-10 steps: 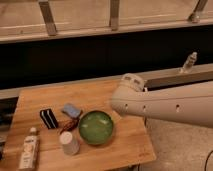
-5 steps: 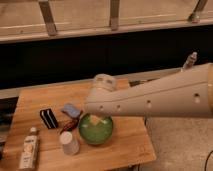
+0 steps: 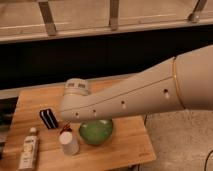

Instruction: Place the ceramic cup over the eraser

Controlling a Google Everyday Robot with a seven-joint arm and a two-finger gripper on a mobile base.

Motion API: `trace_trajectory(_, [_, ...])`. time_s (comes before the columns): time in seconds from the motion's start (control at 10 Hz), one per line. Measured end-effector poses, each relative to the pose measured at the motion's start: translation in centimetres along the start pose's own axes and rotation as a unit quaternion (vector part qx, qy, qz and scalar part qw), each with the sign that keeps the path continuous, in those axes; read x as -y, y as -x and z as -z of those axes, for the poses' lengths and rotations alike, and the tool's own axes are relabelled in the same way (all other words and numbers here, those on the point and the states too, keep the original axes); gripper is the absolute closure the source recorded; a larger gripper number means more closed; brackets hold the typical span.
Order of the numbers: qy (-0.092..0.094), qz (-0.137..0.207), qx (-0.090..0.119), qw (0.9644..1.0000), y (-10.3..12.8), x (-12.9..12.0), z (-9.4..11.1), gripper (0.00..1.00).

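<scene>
We think the job has not really begun. The ceramic cup (image 3: 69, 142) stands upside down on the wooden tabletop (image 3: 127, 145), low in the picture and left of the middle. The eraser (image 3: 49, 118), black with white stripes, stands a little up and to the left of the cup. The two are near each other but do not touch. So the cup is not over the eraser yet. It has to be picked up and set down on the eraser.

The big white arm (image 3: 145, 92) comes in from the right and ends over the middle of the tabletop. The claw is hidden behind it, so we cannot tell if it is open or closed.

The green bowl (image 3: 96, 131) sits just right of the cup, very close. A small reddish thing (image 3: 65, 130) sits just above the cup. A white bottle (image 3: 29, 150) lies at the lower left. The cup is near the front edge. There is bare wood right of the bowl and above the eraser.
</scene>
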Motion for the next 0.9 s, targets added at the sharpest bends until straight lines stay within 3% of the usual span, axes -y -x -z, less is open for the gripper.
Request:
trace_trajectory(0.3, [0.006,0.003,0.004,1.0,0.2,-0.2,0.1,0.2])
trace_trajectory(0.6, [0.018,0.065,-0.008,0.9977,2.5,-2.3,0.0,0.2])
trace_trajectory(0.7, [0.041,0.09,-0.004,0.9951,4.8,-4.1,-0.3,0.2])
trace_trajectory(0.9, [0.067,0.11,-0.011,0.9916,5.7,-5.2,-0.8,0.2])
